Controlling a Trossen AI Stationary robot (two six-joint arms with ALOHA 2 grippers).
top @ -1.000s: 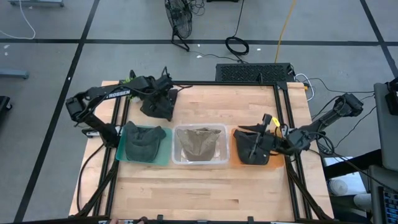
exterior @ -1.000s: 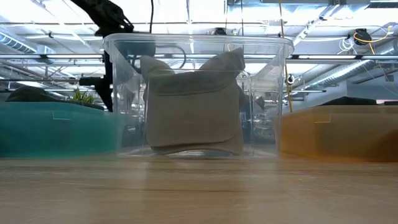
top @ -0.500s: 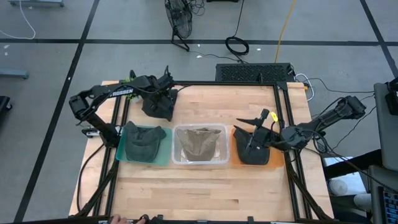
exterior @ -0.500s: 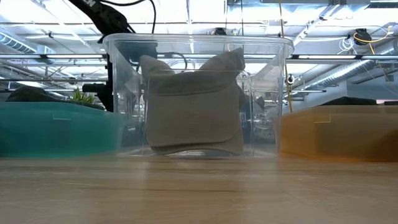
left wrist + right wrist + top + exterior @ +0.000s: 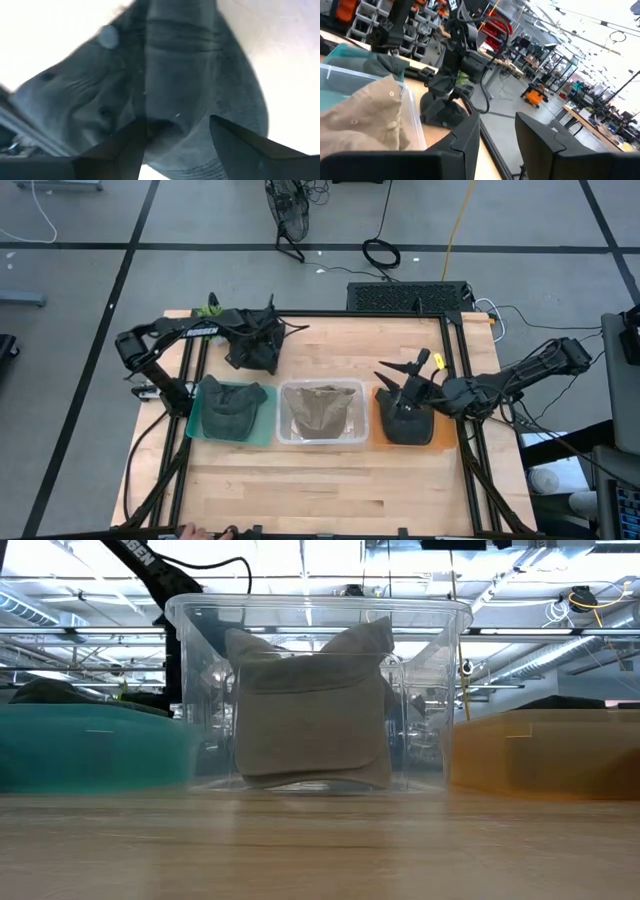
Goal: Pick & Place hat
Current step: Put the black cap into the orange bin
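A dark hat lies on the bare table at the far left, crown up. My left gripper points down onto it, open, and its two fingers straddle a ridge of the crown. A green bin holds a dark green hat. A clear bin holds a tan hat. An orange bin holds a dark hat. My right gripper hovers level above the orange bin, open and with nothing in it. My left gripper comes at the dark hat's crown from above. One finger stands on each side of a raised fold. Whether the fingertips touch the cloth, I cannot tell. The hat lies flat on the table.
The three bins stand in a row across the table's middle. In the low view the clear bin stands between the green bin and the orange bin. Black frame rails run along the table's sides. Bare wood lies toward the near edge.
My left gripper has come down onto the dark hat at the far left, still open. My right gripper has swung a little toward the table's left and far side above the orange bin. The hats have not moved.
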